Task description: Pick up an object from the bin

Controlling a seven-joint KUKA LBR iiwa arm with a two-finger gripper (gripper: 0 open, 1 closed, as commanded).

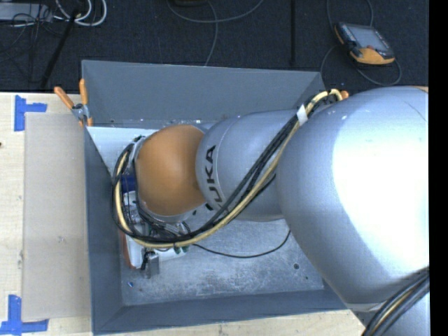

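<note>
One smooth silver arm (350,187), orange-domed, reaches into scuffed grey bin (231,278).

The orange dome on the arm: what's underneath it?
Under the orange dome the claw hangs low by the left wall of the grey metal bin, a small orange-red thing beside it. Anything else is covered.

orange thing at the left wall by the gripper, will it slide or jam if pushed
The orange thing sits against the left wall, so a push that way would likely jam it. The floor looks smooth, so it may slide along the wall. The gripper hides most of it; stiffness unclear.
</note>
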